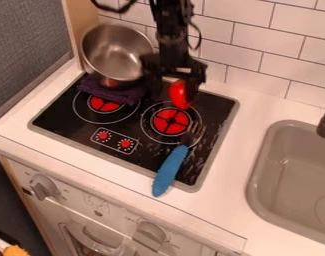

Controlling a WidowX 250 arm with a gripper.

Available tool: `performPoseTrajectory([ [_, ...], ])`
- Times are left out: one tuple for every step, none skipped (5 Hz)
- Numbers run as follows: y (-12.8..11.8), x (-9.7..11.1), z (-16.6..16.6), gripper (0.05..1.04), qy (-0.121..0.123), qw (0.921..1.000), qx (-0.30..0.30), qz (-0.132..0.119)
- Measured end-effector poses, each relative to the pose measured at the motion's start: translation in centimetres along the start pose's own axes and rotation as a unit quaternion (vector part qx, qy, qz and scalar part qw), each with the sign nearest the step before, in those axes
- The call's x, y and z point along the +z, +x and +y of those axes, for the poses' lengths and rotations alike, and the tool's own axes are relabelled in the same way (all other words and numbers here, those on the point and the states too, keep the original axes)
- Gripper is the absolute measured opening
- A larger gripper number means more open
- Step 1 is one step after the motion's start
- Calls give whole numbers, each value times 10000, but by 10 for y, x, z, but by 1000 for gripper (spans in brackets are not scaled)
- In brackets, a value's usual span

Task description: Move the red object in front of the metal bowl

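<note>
Direction decides this move: the red object (180,95) lies right at the lower end of my pincer (170,86), toward its right side as the camera sees it, while the metal bowl (116,52) is across to the left, at the back corner of the stove (63,121). I judge that the carry must run leftward and then toward the knobs, ending near the left burner (105,104). The red object's long axis runs nearly up and down in the view, its lower end leaning slightly right, just behind the centre of the right burner (171,121). I cannot tell how far open my pincer is, nor whether it has hold of the red object or merely hangs over it.

Part of the red object's upper end is lost against my dark pincer, and I cannot make out whether its lower end touches the glass. The metal bowl tilts so that its open side faces outward; a dark purple cloth (111,92) is bunched at its foot and could snag something set down there. Near the right burner, the tines of a blue-handled fork (170,171) blend into the black surface. My arm is cut off by the top edge, and the sink (295,172) by the right one.
</note>
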State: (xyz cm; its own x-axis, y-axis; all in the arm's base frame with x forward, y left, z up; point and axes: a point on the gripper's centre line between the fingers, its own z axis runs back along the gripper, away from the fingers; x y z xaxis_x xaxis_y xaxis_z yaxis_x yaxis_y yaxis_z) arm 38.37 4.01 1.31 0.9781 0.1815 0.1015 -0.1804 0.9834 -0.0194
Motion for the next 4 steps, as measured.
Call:
performPoseTrajectory([
  [2, -3, 0, 953, -50, 10000, 67, 18],
  [1, -3, -3, 665, -107, 9999, 59, -55],
  [-5, 1, -5, 579, -145, 9999, 22, -91],
  [-9, 30, -8, 579, -261, 9991, -89, -312],
])
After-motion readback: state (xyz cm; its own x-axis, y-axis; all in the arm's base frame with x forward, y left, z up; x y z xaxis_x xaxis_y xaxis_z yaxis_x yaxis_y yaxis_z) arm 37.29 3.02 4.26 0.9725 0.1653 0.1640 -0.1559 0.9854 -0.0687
